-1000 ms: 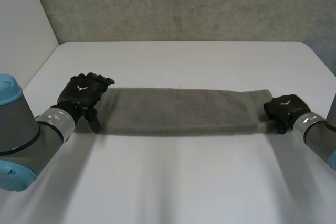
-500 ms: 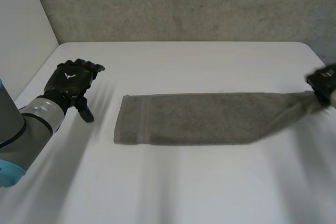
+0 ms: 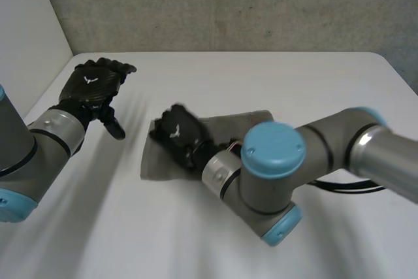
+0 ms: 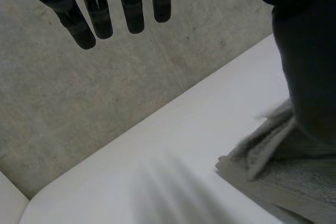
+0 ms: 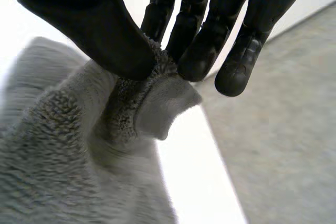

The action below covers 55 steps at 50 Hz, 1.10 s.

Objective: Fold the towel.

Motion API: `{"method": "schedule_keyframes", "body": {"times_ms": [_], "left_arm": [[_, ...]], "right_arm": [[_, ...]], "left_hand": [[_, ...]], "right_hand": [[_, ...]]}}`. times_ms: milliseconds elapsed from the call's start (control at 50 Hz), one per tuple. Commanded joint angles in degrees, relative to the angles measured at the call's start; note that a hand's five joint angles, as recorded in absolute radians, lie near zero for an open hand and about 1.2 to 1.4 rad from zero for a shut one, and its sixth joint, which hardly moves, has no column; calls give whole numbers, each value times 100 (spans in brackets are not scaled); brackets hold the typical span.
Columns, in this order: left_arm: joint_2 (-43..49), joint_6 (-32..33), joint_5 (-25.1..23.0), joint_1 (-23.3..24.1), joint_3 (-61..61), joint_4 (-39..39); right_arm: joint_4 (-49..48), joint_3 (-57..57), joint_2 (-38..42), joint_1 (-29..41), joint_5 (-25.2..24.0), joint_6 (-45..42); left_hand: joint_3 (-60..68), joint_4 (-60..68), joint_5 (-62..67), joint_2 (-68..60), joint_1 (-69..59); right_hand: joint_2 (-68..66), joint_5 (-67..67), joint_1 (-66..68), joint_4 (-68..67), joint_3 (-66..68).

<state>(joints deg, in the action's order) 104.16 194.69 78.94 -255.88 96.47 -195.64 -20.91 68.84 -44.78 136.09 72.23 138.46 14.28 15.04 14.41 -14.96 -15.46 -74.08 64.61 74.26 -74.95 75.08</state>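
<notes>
The grey towel (image 3: 238,122) lies folded over itself in the middle of the white table (image 3: 261,76). My right hand (image 3: 177,132) is above the towel's left end, its arm reaching across from the right. In the right wrist view the thumb and fingers of the right hand (image 5: 94,19) pinch a bunched edge of the towel (image 5: 152,103). My left hand (image 3: 95,86) hovers left of the towel, apart from it, fingers straight. In the left wrist view its fingers (image 4: 100,14) show against the grey wall, with the towel's left end (image 4: 273,177) beyond the thumb.
A grey wall (image 3: 228,4) runs behind the table's far edge. The right arm's elbow (image 3: 271,181) stands over the near middle of the table. Bare tabletop lies to the right and at the back.
The right hand has carried the towel's right end across to the left, over its left end. The left hand has risen a little.
</notes>
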Motion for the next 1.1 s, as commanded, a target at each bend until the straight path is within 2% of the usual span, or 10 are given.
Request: {"method": "schedule_keyframes", "body": {"times_ms": [20,40,80,260,460,780,840,920,1000,1100], "left_arm": [[43,7,-10,21,30,-9],[51,7,-10,29,13,-9],[69,7,-1,47,-22,-35],[166,-1,8,530,-207,-194],[508,7,16,1066,-251,-246],[772,-10,324,1242,-216,-255],[763,-10,324,1251,-198,-255],[763,-10,324,1242,-190,-255],[763,-10,324,1251,-181,-255],[728,-10,324,1251,-154,-255]], "right_arm": [[43,6,66,-100,-148,243],[43,24,-56,-127,-78,399],[52,94,-249,-170,-51,592],[209,1086,-1673,-1048,379,1824],[1423,1877,-1842,-1787,476,1833],[772,2634,-1446,-2368,424,1526],[755,2521,-1245,-2368,424,1517],[746,2432,-1182,-2377,467,1517],[728,2503,-1261,-2412,485,1526],[860,2704,-2015,-2613,459,1526]], "left_hand": [[-121,-197,-1133,189,239],[-121,-197,-1133,189,239],[-121,-197,-1133,189,239],[-104,-180,-1116,172,222],[-87,-163,-1100,155,205],[-87,-163,-1100,155,205],[-87,-163,-1100,155,205],[-87,-163,-1100,155,205],[-87,-163,-1100,155,205],[-87,-163,-1100,155,205]], "right_hand": [[4212,-4266,-4230,4300,-4312],[5994,-6048,-6012,6082,-6094],[6408,-6461,-6426,6495,-6508],[6408,-6461,-6426,6495,-6508],[6408,-6461,-6426,6495,-6508],[3338,-3391,-3356,3425,-3438],[1213,-1266,-1231,1300,-1313],[-589,536,571,-502,489],[-592,539,574,-505,492],[-592,539,574,-505,492]]}}
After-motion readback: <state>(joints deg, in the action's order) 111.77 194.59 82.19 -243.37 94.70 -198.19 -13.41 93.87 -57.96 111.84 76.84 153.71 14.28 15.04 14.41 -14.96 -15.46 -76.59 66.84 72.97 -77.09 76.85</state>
